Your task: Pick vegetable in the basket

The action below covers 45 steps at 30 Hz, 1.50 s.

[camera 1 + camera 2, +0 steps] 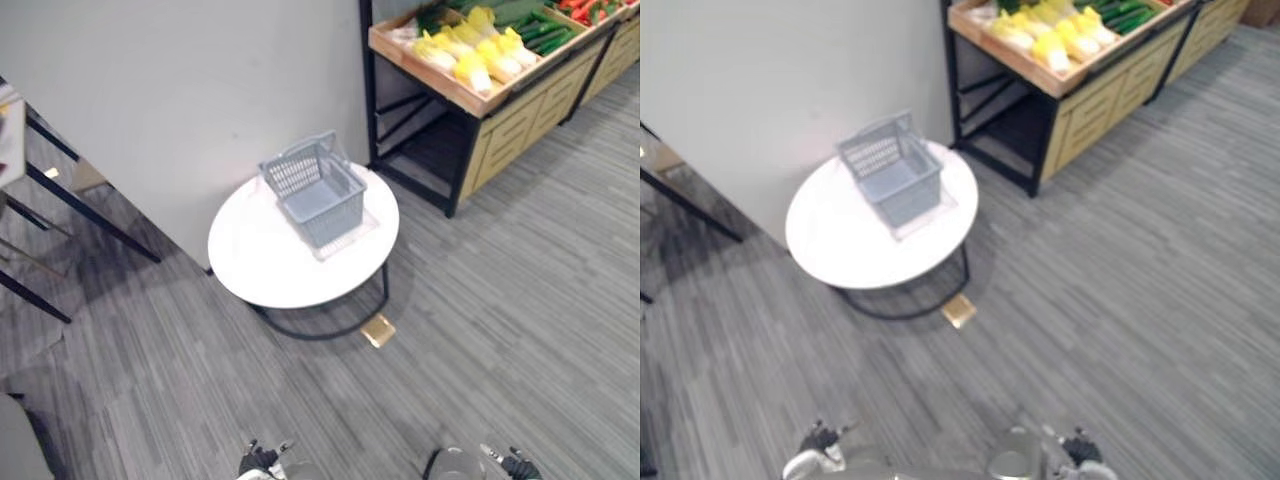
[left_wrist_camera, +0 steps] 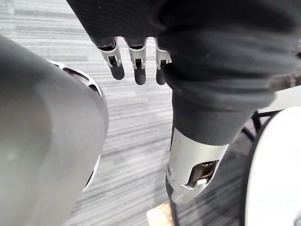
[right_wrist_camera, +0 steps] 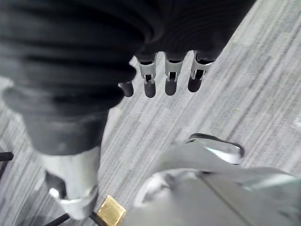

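- Grey plastic lattice basket (image 1: 318, 190): stands upright on the far half of the table top, close to the far edge.
- Round white table with a black wire base (image 1: 260, 265): stands against the pale wall (image 1: 180, 90), just left of the produce stand.
- Wooden produce stand on a black frame (image 1: 440, 85): stands against the wall past the table's right edge, well apart from both hands.
- Yellow-and-white leafy cabbages (image 1: 470, 55): lie in a row in the stand's tray, near its front rim.
- Long green vegetables (image 1: 545, 35): lie in the tray behind the cabbages.
- Red vegetables (image 1: 585, 10): lie at the tray's far right end; I cannot tell their kind.
- Small brass floor plate (image 1: 379, 330): lies on the grey striped carpet (image 1: 500, 330) by the table's near edge.
- Left hand (image 2: 138, 61): hangs over the carpet, fingers straight and apart, holding nothing.
- Right hand (image 3: 171, 75): hangs over the carpet, fingers straight and apart, holding nothing.
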{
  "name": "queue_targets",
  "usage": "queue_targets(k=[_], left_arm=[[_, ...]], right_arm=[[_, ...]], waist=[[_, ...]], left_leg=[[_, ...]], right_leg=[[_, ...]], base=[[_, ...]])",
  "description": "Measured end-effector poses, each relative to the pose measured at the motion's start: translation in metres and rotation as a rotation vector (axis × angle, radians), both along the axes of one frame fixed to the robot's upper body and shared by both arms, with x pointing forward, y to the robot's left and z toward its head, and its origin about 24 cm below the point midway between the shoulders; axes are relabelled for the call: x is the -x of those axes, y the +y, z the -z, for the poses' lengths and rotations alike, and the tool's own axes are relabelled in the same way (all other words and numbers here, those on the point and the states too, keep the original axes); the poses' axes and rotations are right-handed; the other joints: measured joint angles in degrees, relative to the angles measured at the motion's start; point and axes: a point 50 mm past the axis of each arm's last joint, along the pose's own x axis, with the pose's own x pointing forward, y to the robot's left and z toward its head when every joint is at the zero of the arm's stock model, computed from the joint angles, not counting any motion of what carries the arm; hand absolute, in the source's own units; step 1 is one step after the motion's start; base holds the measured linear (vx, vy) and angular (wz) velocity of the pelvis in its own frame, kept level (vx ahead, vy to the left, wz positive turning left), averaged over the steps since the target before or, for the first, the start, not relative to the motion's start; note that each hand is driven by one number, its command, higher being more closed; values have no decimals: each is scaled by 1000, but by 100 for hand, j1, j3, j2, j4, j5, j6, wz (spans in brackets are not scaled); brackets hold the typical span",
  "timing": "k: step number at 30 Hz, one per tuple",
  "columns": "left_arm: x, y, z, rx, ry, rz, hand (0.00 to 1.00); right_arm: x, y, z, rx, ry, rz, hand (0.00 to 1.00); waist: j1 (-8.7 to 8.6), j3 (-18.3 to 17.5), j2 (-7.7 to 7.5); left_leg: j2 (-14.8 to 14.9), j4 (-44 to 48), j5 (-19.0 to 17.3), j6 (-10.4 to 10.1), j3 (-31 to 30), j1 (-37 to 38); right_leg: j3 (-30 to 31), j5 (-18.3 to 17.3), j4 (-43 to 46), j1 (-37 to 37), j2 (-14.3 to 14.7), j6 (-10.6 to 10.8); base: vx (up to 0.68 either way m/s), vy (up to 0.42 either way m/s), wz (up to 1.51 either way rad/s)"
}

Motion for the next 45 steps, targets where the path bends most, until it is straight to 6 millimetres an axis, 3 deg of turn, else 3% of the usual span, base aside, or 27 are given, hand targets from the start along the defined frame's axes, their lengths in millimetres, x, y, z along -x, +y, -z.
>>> queue_targets(k=[2,4,5,6,7,8,9,11,13,16,18,19,20,21,23,24,25,27,30,31,33,34,36,40,43,44,45], left_arm=[[-3,2,-2,-5,-16,-5,0],[-5,4,-3,-11,-25,-2,0],[-6,2,-3,-10,-24,10,0],[-7,-2,-2,-4,-22,28,0],[-11,2,-4,-17,-39,32,0],[-14,4,-6,-24,-52,31,0],[-16,7,-7,-29,-59,21,0],[-15,10,-8,-34,-64,-1,0],[-5,18,-6,-49,-40,-15,0],[8,19,-2,-46,8,-25,0],[17,18,0,-44,38,-14,0],[19,19,0,-48,42,-6,0],[22,30,-2,-80,51,12,0],[26,39,-3,-104,68,24,0],[25,38,-3,-106,65,41,0],[17,36,-5,-105,42,51,0],[15,34,-5,-104,38,60,0],[12,32,-5,-97,28,64,0],[10,28,-4,-88,23,70,0],[11,28,-4,-90,30,76,0],[14,33,-4,-99,39,68,0],[16,29,-2,-86,53,57,0],[17,14,1,-47,58,61,0],[14,8,2,-28,45,38,0],[11,11,0,-35,27,9,0],[10,12,-1,-35,16,2,0],[9,11,-1,-36,12,6,0]], right_arm=[[-1,-1,0,0,-1,10,0],[-3,3,0,-5,-6,13,0],[-2,3,0,-5,-5,14,0],[-1,6,1,-13,-9,21,0],[0,17,4,-37,-4,4,0],[1,23,5,-49,-1,-15,0],[-10,35,4,-65,-33,-51,0],[-25,41,1,-67,-66,-98,0],[-43,48,-4,-70,-120,-147,0],[-45,50,-4,-72,-124,-176,0],[-41,44,-3,-55,-96,-186,0],[-41,45,-3,-57,-94,-196,0],[-39,50,-2,-73,-99,-196,0],[-38,49,-2,-64,-84,-222,0],[-30,45,0,-57,-61,-216,0],[-26,45,2,-57,-52,-205,0],[-26,44,1,-55,-53,-206,0],[-27,44,1,-55,-55,-209,0],[-29,41,0,-48,-64,-203,0],[-28,41,0,-50,-61,-198,0],[-23,44,2,-60,-51,-187,0],[-23,38,1,-50,-50,-177,0],[-22,21,-3,-3,-46,-180,0],[-14,24,1,-19,-11,-191,0],[-12,29,3,-28,4,-222,0],[-10,28,3,-22,13,-237,0],[-8,26,3,-17,22,-240,0]], waist=[[31,-1,-1],[14,0,4],[10,-8,48],[3,-48,131],[5,-69,-58],[37,-72,-127],[126,-69,-183],[202,-49,-200],[226,-46,-182],[300,-42,-191],[332,-117,-129],[315,-96,-192],[236,-86,-443],[172,-96,-605],[144,-137,-598],[124,-141,-571],[121,-143,-558],[112,-144,-548],[71,-119,-461],[76,-139,-495],[97,-180,-650],[171,-108,-522],[120,-186,-216],[120,-237,-152],[129,-320,-308],[100,-297,-245],[70,-274,-188]], left_leg=[[-22,-60,-370,148,350,-374],[-189,-1120,-438,346,588,-734],[-348,-2054,-114,557,654,-788],[-652,-3059,106,1112,670,-689],[-898,-3312,203,1101,649,-683],[-980,-3388,214,1119,614,-725],[-1033,-3267,129,1190,525,-919],[-1012,-3073,4,1250,574,-972],[-871,-2816,-191,1140,652,-828],[-805,-2949,-517,903,576,-463],[-940,-3610,-548,933,646,-17],[-988,-3698,-546,934,685,94],[-1115,-3765,-539,922,770,312],[-1224,-3895,-516,899,727,541],[-1284,-4096,-437,969,597,770],[-1241,-4175,-388,1010,462,832],[-1170,-4188,-355,985,418,839],[-1107,-4225,-334,958,433,926],[-951,-4314,-267,844,434,1112],[-928,-4467,-200,663,442,1233],[-935,-4648,-141,301,442,1415],[-757,-4878,-56,21,480,1675],[-541,-4913,-99,-80,633,1703],[-227,-4972,128,-185,632,1813],[-24,-3800,311,-143,495,1214],[231,-2875,401,-15,330,741],[446,-2262,696,397,322,451]], right_leg=[[-119,49,-347,348,-1,85],[-338,156,-634,682,-24,316],[-433,161,-717,810,-14,436],[-567,130,-818,1015,4,723],[-591,169,-1079,1090,-19,729],[-596,213,-1279,1108,49,665],[-542,441,-1722,1212,230,508],[-445,657,-1997,1317,293,535],[-191,932,-2225,1523,381,586],[116,959,-1784,1442,385,591],[582,923,129,433,-29,620],[691,933,927,78,-218,612],[879,1253,1977,-442,-534,514],[892,1509,2345,-453,-730,560],[723,1938,2617,-454,-880,460],[339,1425,2778,-464,-983,439],[-97,777,2607,-495,-1008,443],[-512,468,2032,-621,-913,316],[-477,606,535,-763,-645,394],[-213,1106,-461,-841,-654,336],[66,1784,-1139,-869,-721,247],[106,2012,-1016,-859,-510,254],[21,1357,-434,-1040,-248,161],[-78,717,284,-1166,-117,61],[-132,696,68,-1116,-89,44],[-255,714,-180,-911,-16,70],[-378,754,-440,-650,75,126]], base=[[233,117,21],[235,204,31],[363,357,63],[408,309,92],[378,236,91],[277,52,78],[187,26,42],[203,67,12],[159,53,-34],[88,44,-64],[39,139,-87],[25,121,-52],[69,51,-13],[85,23,1],[141,-33,23],[194,-69,40],[200,-110,35],[203,-181,14],[199,-268,11],[206,-335,10],[212,-400,1],[184,-361,-20],[193,-260,-13],[152,-249,6],[152,-275,4],[129,-215,19],[120,-205,18]])
